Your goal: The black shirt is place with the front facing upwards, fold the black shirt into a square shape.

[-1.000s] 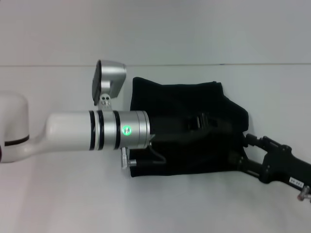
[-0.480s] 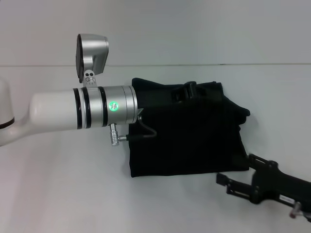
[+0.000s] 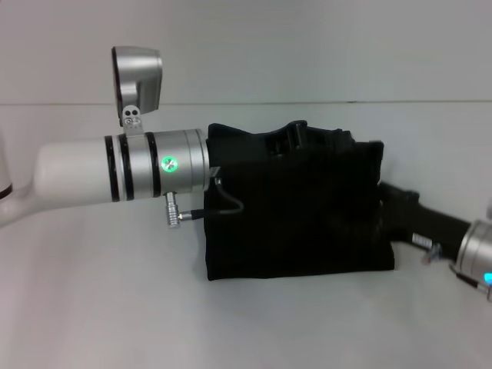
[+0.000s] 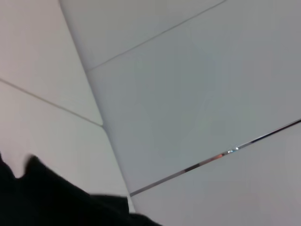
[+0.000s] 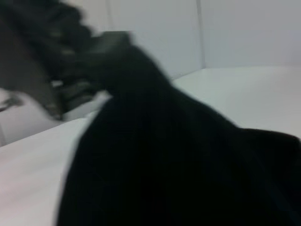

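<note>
The black shirt [image 3: 300, 231] is partly lifted off the table [image 3: 100, 307]. The left gripper [image 3: 288, 140] is holding part of it up; the right gripper [image 3: 384, 201] is reaching in at its right edge.

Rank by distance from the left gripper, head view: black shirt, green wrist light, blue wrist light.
1. black shirt: the left gripper is at its far edge.
2. green wrist light: on the left arm, to the left.
3. blue wrist light: on the right arm, far right.

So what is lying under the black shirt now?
The black shirt is partly held up above the white table. The right end effector reaches its right edge; whether it goes underneath is hidden by cloth.
</note>
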`<state>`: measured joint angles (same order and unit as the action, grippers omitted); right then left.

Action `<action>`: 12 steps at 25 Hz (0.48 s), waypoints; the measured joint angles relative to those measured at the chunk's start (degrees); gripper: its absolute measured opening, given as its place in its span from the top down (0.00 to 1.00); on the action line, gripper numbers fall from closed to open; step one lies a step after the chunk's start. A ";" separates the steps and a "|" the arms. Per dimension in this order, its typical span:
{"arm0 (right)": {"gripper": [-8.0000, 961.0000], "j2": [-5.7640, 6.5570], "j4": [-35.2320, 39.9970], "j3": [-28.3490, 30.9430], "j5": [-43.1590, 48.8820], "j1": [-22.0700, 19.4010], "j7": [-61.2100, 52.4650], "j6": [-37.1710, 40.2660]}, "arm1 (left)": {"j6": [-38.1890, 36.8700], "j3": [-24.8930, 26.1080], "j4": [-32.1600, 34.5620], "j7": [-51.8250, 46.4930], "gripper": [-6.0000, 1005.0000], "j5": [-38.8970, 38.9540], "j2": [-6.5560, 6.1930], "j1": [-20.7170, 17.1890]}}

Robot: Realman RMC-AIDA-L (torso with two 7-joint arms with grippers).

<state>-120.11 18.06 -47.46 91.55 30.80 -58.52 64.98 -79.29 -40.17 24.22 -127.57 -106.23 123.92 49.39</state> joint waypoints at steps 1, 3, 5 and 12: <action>0.13 0.00 0.00 0.00 -0.67 0.62 -0.01 -1.38 | -0.33 0.03 0.26 -0.05 0.95 0.11 0.00 -0.19; 0.13 -0.05 0.01 0.00 -1.35 1.83 -0.02 -3.53 | -0.70 0.05 0.49 -0.10 0.95 0.20 0.00 -0.41; 0.13 -0.06 -0.07 0.00 -1.86 3.18 -0.03 -5.47 | -1.63 0.07 1.21 -0.14 0.95 0.24 0.01 -1.24; 0.13 -0.16 -0.13 -0.02 -3.72 7.42 -0.07 -10.27 | -4.89 0.01 1.42 2.09 0.95 1.39 0.04 -2.67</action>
<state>-120.26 17.92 -47.48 87.82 38.22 -58.58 54.71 -84.18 -40.16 25.64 -125.48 -104.83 123.95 46.72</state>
